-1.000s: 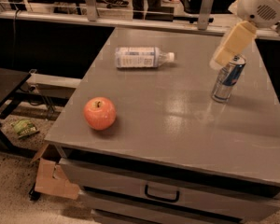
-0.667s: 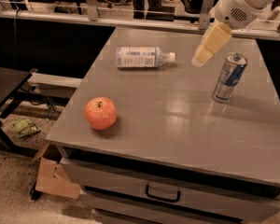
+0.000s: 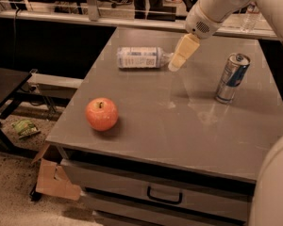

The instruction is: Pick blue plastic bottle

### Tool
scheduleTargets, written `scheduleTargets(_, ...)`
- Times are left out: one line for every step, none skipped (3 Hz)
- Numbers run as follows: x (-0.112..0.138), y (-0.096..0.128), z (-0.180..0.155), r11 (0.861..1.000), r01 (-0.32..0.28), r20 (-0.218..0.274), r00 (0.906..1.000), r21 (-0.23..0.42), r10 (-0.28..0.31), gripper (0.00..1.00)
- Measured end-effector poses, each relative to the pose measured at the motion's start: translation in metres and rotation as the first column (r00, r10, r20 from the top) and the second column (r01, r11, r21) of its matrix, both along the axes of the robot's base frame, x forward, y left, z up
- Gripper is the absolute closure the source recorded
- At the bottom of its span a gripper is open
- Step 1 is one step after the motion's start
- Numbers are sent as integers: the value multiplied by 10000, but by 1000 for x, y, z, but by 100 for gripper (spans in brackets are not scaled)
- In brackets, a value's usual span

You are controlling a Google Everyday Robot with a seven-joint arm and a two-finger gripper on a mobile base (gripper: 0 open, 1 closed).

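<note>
The blue plastic bottle (image 3: 140,58) lies on its side at the far left-middle of the grey table (image 3: 179,126), its cap end pointing right. My gripper (image 3: 181,54) hangs from the white arm at the upper right. Its cream fingers point down-left and sit just right of the bottle's cap end, partly covering it. The gripper holds nothing.
A slim blue-and-silver can (image 3: 231,77) stands upright at the right of the table. A red apple (image 3: 102,114) sits near the front left. A clear water bottle (image 3: 251,15) stands on the ledge behind. A drawer handle (image 3: 164,195) shows below. A cardboard box (image 3: 54,178) is on the floor.
My gripper has moved left, from above the can to the bottle's cap end. The can, apple and bottle have not moved.
</note>
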State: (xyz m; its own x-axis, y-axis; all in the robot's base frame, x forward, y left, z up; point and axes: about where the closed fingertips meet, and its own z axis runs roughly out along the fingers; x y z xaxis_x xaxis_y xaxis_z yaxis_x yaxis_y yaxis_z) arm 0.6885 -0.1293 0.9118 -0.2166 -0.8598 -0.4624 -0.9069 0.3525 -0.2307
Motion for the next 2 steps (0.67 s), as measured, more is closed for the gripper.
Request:
scheduleTargets(40, 17, -27, 9982, -561, -227, 9981, 224, 566, 0)
scheduleTargets(61, 23, -37, 9968, -722, -274, 9969, 338, 731, 0)
